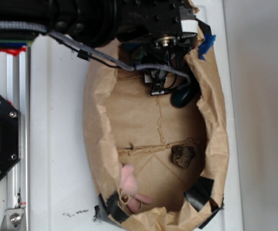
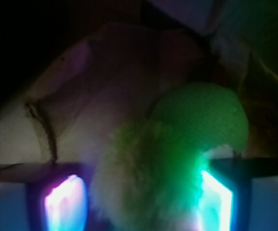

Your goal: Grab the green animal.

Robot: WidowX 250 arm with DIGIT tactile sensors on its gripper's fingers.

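Observation:
In the wrist view the green animal [image 2: 144,178] fills the space between my two glowing fingers. Its fuzzy lime body is low in the middle, and a paler flat green limb [image 2: 201,115] curves up to the right. My gripper [image 2: 139,197] is open around it: the right finger [image 2: 216,199] is against the fur, and the left finger [image 2: 64,204] stands a sliver apart. In the exterior view my gripper [image 1: 157,89] is lowered into the far end of the paper-lined bin [image 1: 95,120], and the arm hides the animal.
A dark teal oval object lies right of the gripper against the bin wall. A brown lump [image 1: 182,155] sits mid-right and a pink plush [image 1: 129,183] at the near left. The crumpled paper walls are taped with black tape [image 1: 199,192].

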